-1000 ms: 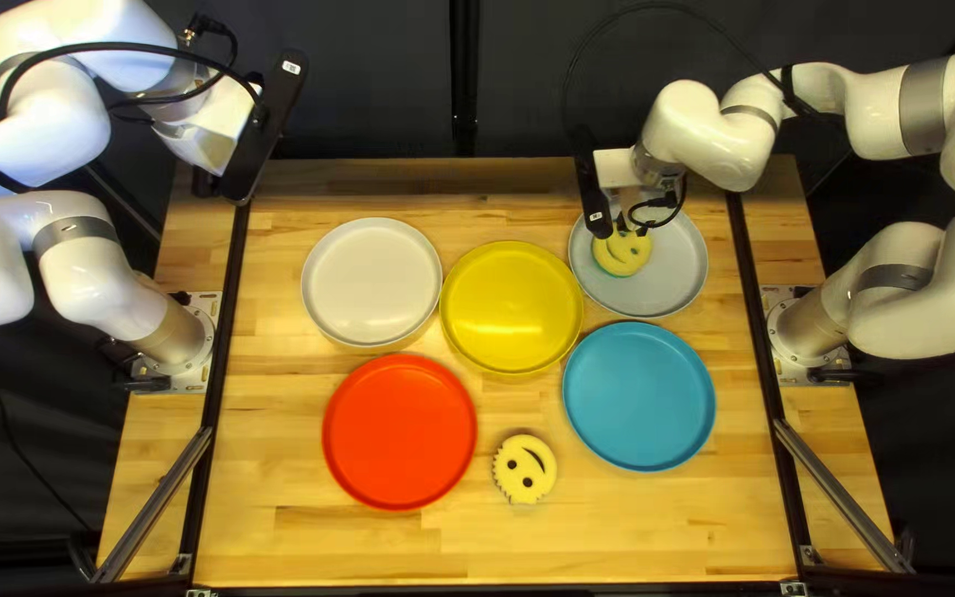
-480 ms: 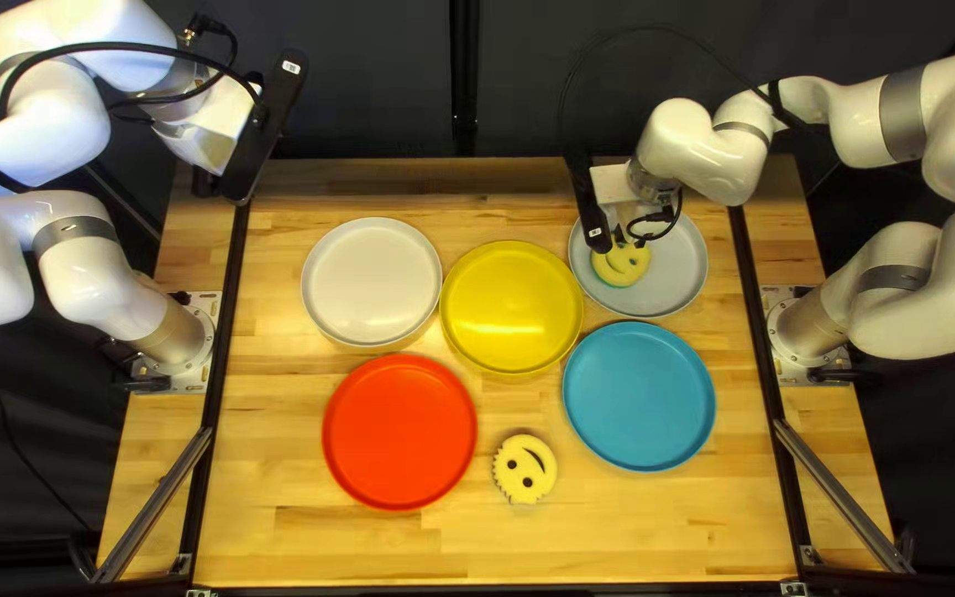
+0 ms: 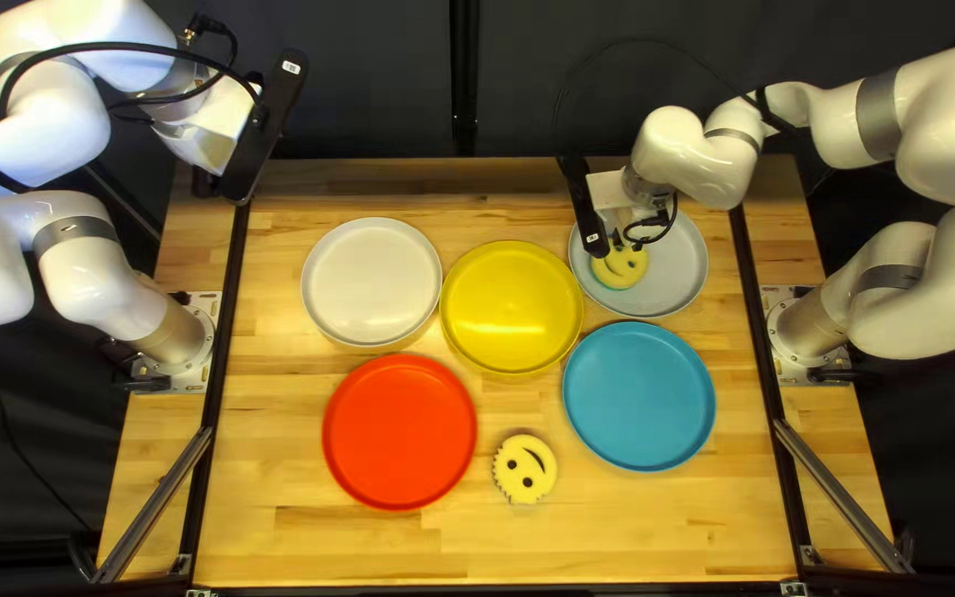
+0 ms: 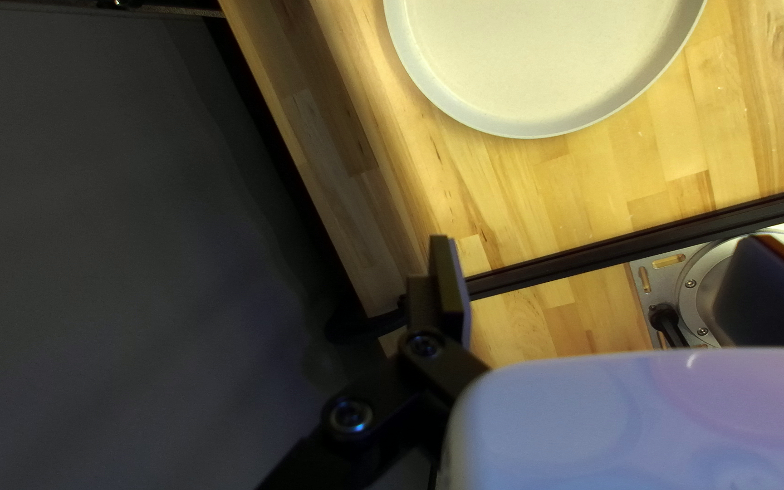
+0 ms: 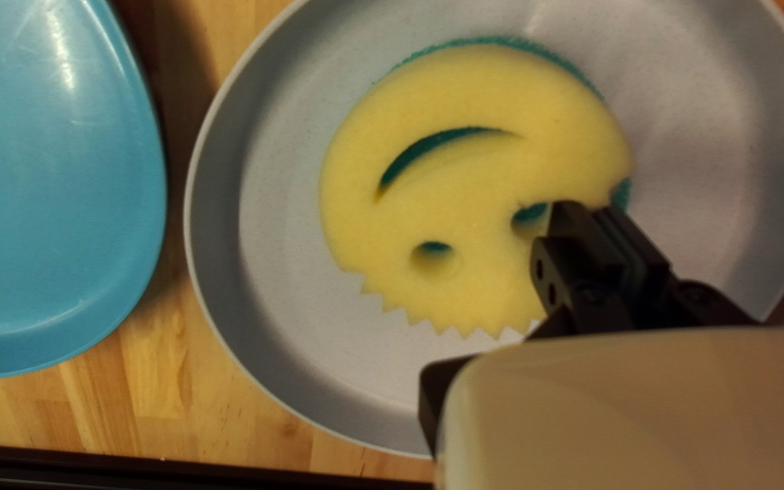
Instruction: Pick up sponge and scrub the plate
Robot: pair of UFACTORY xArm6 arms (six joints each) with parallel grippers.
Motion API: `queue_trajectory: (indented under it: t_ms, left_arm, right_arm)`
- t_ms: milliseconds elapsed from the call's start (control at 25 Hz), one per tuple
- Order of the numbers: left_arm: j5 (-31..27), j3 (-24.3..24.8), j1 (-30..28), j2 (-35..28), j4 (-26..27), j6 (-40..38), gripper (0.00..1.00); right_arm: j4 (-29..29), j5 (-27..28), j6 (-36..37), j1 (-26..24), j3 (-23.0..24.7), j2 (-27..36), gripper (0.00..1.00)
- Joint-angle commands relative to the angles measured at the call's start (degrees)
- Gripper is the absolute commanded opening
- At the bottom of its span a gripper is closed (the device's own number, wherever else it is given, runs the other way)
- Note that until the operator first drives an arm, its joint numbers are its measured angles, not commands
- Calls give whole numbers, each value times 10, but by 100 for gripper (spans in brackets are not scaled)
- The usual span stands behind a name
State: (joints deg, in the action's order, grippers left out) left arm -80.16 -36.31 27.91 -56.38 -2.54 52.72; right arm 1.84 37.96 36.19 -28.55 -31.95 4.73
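Top left view: near the table's far left corner, the left gripper [image 4: 601,240] is carried beyond the worktop, with its fingers spread wide around nothing, presumably to leave the work to the other arm. Next come the white plate [image 3: 371,281], nearer the far edge, and the red plate [image 3: 399,432], nearer the near edge. Between these and the right-hand pair, the yellow plate [image 3: 512,307] is set, and a second sponge [image 3: 524,469] is laid face up toward the near edge, probably as a spare. Farther right, the smiley sponge [image 5: 474,181] is seen on the gray plate [image 3: 678,271], nearer that plate's left rim; the blue plate [image 3: 639,396] lies just beside.

The smiley sponge is pinched at its rim between the closed fingers of the right gripper [image 5: 592,213]. Its yellow face is turned up, so the teal scouring layer [image 5: 622,193] can likely be rubbed on the plate. Scrubbing is judged to be in hand; firm contact cannot be confirmed.

The pinched rim is shown clearly only by the right wrist view, and the left gripper's spread only by the left wrist view. The red plate, yellow plate and second sponge are shown by the top left view alone.
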Motion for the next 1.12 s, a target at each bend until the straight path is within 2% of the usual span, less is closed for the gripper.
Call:
queue_trajectory:
  t_ms: [40,280,640,840,1120]
  left_arm:
    - [0,0,0,0,0,0,100]
    - [0,0,0,0,0,0,100]
    - [0,0,0,0,0,0,100]
    - [0,0,0,0,0,0,100]
    - [0,0,0,0,0,0,100]
  right_arm:
    - [-4,3,23,-23,-27,-26,0]
    - [-6,-3,26,-31,-29,-38,0]
    - [22,-4,-63,48,43,39,0]
    - [39,-13,-98,75,66,50,0]
    - [42,-21,-56,19,38,15,0]
